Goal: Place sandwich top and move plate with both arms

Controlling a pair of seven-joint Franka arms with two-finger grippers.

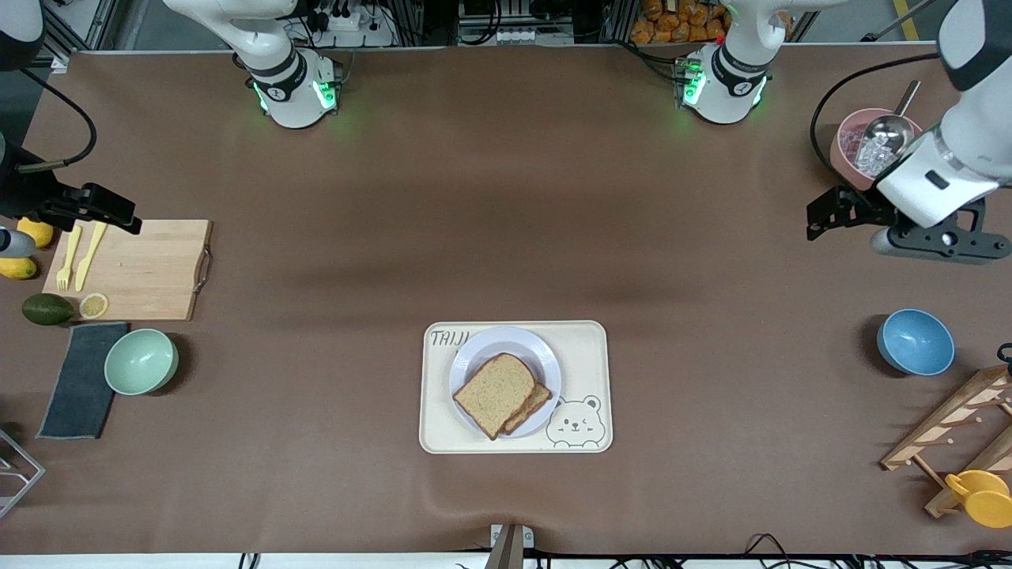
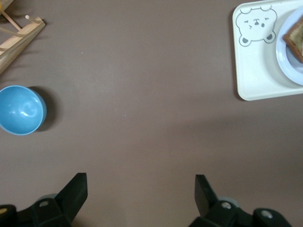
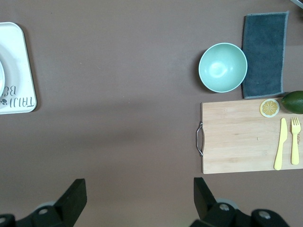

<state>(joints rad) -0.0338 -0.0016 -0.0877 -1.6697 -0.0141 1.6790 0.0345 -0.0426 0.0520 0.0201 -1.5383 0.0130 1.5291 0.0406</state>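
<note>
The plate (image 1: pixel 506 341) sits on a cream bear tray (image 1: pixel 589 356) near the table's front middle. On it the sandwich top (image 1: pixel 494 393), a plain brown slice, lies over a second slice (image 1: pixel 538 401) whose edge peeks out. My left gripper (image 1: pixel 814 221) hangs open and empty over bare table at the left arm's end. Its wrist view shows its own jaws (image 2: pixel 140 194) wide apart, with the tray (image 2: pixel 255 71), plate (image 2: pixel 289 66) and bread (image 2: pixel 296 40) some way off. My right gripper (image 1: pixel 126 217) is open and empty over bare table beside the cutting board, jaws (image 3: pixel 139 198) spread.
At the right arm's end lie a wooden cutting board (image 1: pixel 134 269) with yellow cutlery, a lemon slice, an avocado, a green bowl (image 1: pixel 141 361) and a grey cloth (image 1: pixel 79 379). At the left arm's end stand a blue bowl (image 1: pixel 915 341), a pink bowl with a scoop (image 1: pixel 874 142) and a wooden rack (image 1: pixel 957 427).
</note>
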